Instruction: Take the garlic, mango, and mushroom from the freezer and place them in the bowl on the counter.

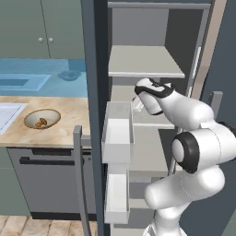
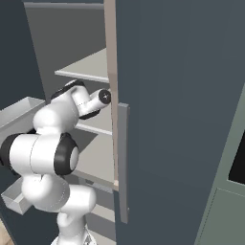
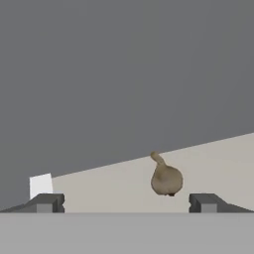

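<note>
You've got grey-green upper cupboards (image 1: 44,27) with small round knobs (image 1: 45,40) at top left. Below them a glossy blue backsplash panel (image 1: 46,76) shows dim mirrored shapes. A white rectangular sink (image 1: 8,115) sits at the left edge. Under the slab there's a dark grey dishwasher front (image 1: 46,184) with a black bar handle (image 1: 48,161). Pale wood-plank floor (image 1: 41,227) at bottom left.

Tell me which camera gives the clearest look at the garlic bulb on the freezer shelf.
The hand view: the garlic sits unobstructed on the pale shelf, ahead of the open gripper. In the left and right base views, the arm reaching into the freezer blocks that spot.
</note>
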